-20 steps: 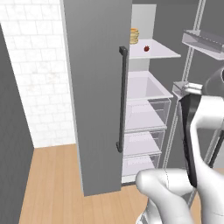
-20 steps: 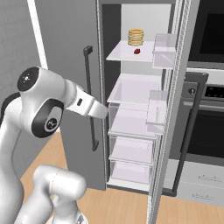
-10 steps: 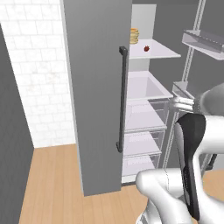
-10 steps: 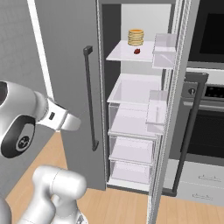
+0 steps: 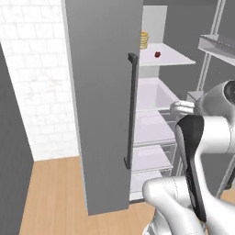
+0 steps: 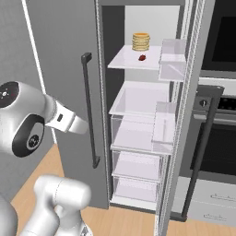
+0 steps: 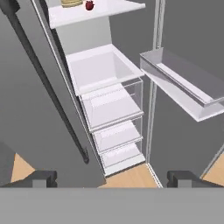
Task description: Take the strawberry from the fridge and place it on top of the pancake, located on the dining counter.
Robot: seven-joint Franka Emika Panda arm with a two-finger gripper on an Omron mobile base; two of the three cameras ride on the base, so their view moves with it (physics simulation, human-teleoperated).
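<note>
The fridge [image 5: 101, 92] stands with only the right grey door swung open and its white shelves showing. On the top shelf lies the strawberry [image 5: 157, 54] [image 6: 142, 58] [image 7: 89, 5], small and red, just to the right of a golden-yellow stack of round cakes [image 6: 141, 41] [image 5: 144, 40]. My gripper [image 7: 113, 179] is open with nothing between its fingertips [image 7: 43, 177]. It hangs well back from the fridge and about level with the top shelf. The dining counter is out of view.
A long dark bar handle [image 5: 131, 110] runs down the left door. The right door [image 6: 184, 115] carries clear bins [image 7: 183, 85] that jut into the opening. A black-glass oven [image 6: 221, 37] stands to the right. Light wood floor [image 5: 50, 193] lies in front, a white tiled wall [image 5: 36, 69] at left.
My arm has swung down and to the side in front of the fridge. The gripper stays open. The strawberry, the stack and the doors have not moved.
</note>
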